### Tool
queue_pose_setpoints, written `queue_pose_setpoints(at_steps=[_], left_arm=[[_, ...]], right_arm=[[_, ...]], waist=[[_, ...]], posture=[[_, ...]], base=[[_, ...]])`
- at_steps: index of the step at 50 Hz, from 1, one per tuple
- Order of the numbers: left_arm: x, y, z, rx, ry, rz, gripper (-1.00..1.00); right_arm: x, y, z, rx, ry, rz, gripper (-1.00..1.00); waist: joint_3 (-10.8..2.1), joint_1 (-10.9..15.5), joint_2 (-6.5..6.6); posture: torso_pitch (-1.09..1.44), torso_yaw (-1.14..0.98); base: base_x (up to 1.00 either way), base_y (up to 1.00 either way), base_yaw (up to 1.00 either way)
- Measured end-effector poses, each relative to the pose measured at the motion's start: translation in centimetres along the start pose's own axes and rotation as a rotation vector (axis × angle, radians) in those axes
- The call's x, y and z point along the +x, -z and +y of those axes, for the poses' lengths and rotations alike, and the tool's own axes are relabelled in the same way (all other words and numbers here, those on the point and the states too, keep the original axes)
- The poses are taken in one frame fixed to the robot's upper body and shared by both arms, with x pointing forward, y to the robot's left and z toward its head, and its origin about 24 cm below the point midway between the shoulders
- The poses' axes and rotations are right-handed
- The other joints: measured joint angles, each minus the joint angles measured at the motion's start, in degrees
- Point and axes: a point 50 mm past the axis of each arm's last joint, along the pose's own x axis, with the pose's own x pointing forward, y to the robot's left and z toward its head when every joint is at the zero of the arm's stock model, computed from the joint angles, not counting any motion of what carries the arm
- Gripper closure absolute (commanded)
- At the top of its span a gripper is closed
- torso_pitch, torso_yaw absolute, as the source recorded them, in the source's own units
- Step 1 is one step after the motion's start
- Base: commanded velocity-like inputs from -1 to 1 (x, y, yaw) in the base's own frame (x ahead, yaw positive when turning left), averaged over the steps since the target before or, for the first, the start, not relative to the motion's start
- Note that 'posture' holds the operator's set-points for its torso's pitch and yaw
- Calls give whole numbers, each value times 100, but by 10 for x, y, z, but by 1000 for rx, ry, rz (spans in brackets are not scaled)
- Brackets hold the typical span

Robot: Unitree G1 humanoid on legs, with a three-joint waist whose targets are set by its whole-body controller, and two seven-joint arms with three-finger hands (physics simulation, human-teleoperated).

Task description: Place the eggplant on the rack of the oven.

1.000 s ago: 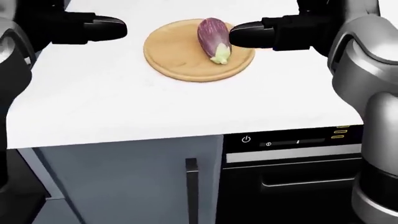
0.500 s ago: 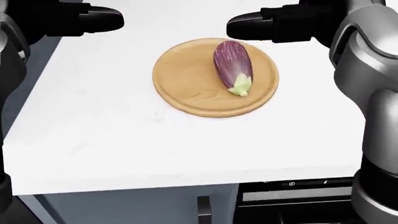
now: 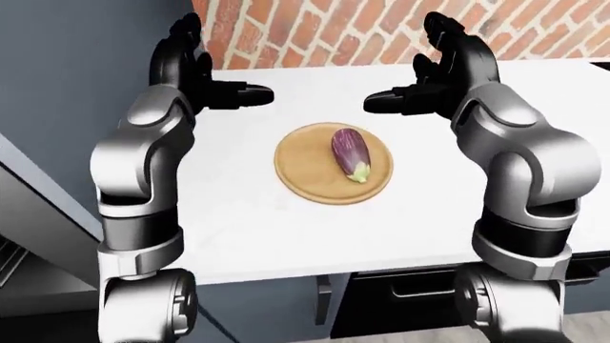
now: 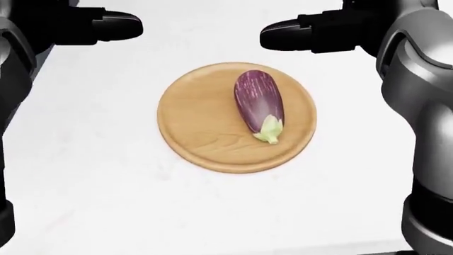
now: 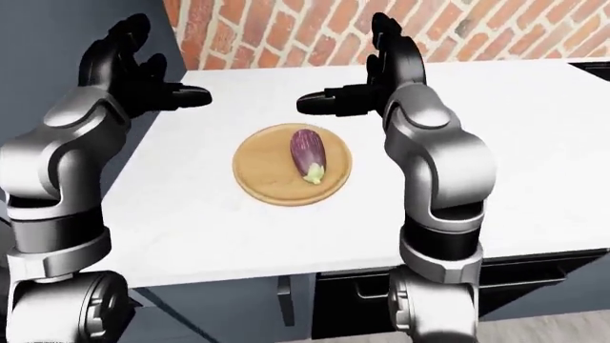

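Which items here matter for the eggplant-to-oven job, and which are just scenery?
Job items:
- eggplant, lying on the board
- oven below the counter, door shut, rack hidden
- left hand and right hand, both open, raised above the counter

Just there:
- round wooden board under the eggplant
- white counter
- brick wall
- cabinet door

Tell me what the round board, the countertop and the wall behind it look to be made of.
Round board: apparently wood, tan with faint grain lines, matte, with a raised rim. Countertop: white and smooth, with very faint mottling, perhaps stone or laminate; the render leaves it open. Wall: red brick with pale mortar joints, though it could be a flat texture.
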Motion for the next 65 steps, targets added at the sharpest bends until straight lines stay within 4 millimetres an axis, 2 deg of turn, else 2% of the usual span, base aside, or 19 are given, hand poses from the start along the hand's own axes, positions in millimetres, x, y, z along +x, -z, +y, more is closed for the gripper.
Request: queue_pose_setpoints(at_steps=[5,11,20,30,41,54,65], left_arm=[[-1,-1,2,-1,-8,-8,-100],[0,4,3,-2,-12,14,-100],[0,4,3,-4,-13,10,-100],[1,9,4,-5,-13,21,-100],[0,9,4,-6,-11,17,-100],[-1,9,5,-6,-13,22,-100],[-1,10,5,-8,-15,21,-100]], right_arm=[[0,-2,-1,-54,-12,-5,-100],[1,-3,3,-111,-51,-1,-100],[9,-14,9,-229,-140,-120,-100],[28,5,17,-278,-242,-101,-100],[25,5,32,-276,-386,-77,-100],[35,26,39,-311,-467,7,-100],[33,38,43,-350,-514,59,-100]], waist=[[-30,-11,-2],[8,-13,-13],[-3,-13,-18],[-6,-22,25],[-45,-36,51],[-61,-48,76],[-83,-53,82]], posture=[[0,0],[0,0],[0,0],[0,0],[0,0],[0,0],[0,0]], base=[[0,0,0],[0,0,0],[0,0,0],[0,0,0],[0,0,0],[0,0,0],[0,0,0]])
